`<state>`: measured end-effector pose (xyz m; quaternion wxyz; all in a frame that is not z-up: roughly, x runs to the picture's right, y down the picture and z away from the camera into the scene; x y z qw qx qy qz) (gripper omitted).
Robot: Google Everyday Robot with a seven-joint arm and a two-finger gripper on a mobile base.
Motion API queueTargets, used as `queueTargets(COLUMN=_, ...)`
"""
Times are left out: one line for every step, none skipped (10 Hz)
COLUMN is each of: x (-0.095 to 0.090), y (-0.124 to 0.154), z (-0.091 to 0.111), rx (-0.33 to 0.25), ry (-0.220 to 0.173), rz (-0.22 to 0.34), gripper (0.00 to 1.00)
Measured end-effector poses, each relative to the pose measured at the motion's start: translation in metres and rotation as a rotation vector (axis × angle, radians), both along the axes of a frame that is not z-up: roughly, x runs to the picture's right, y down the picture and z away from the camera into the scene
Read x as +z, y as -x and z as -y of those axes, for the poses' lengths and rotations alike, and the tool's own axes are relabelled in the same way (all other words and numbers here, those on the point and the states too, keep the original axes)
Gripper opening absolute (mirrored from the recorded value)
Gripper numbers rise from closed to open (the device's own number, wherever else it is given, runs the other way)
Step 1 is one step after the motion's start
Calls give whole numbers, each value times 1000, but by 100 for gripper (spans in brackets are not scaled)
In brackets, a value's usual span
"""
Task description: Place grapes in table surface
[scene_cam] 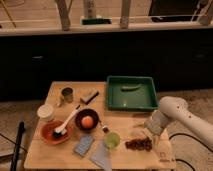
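The grapes [139, 144], a small dark reddish-brown bunch, lie on the light tan table surface [125, 122] near its front right corner. My gripper [148, 131] hangs at the end of the white arm [172, 114], just above and to the right of the grapes. It is close to the bunch; I cannot tell whether it touches it.
A dark green tray [145, 102] with a long green vegetable [129, 88] stands at the back right. A dark bowl with an orange fruit [87, 121], a red bowl with a brush [54, 133], a green cup [112, 140], a white cup [45, 112], a metal cup [66, 94] and a blue cloth [84, 145] sit to the left.
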<state>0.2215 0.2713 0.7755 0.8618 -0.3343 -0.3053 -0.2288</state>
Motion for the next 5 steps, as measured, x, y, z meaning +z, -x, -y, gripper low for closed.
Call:
queueTargets(x=0, y=0, z=1, rx=-2, ry=-1, rz=0, gripper=80)
queueTargets(x=-1, y=0, z=1, rx=-4, ry=-1, rz=1, gripper=80)
queueTargets(x=-1, y=0, z=1, rx=-5, ry=-2, rz=3, gripper=80)
queueTargets(x=-1, y=0, z=1, rx=-5, ry=-2, rz=3, gripper=80)
queueTargets(x=-2, y=0, z=1, rx=-5, ry=-4, rz=5, gripper=80)
